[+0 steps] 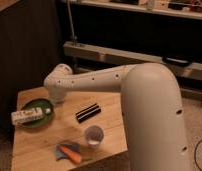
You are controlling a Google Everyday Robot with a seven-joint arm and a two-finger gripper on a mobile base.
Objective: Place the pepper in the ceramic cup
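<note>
The orange pepper [72,154] lies on a blue sponge [60,151] near the front edge of the wooden table [39,142]. The ceramic cup [94,135] stands upright just to the right of and behind the pepper, apart from it. My white arm reaches from the right across the table to the back left. My gripper [53,102] hangs at the arm's end, over the right rim of the green plate [38,122], well away from the pepper and the cup. It is mostly hidden by the wrist.
A white box [27,116] lies across the green plate at the left. A black bar-shaped object [88,112] lies in the middle of the table, behind the cup. Dark shelving stands behind the table.
</note>
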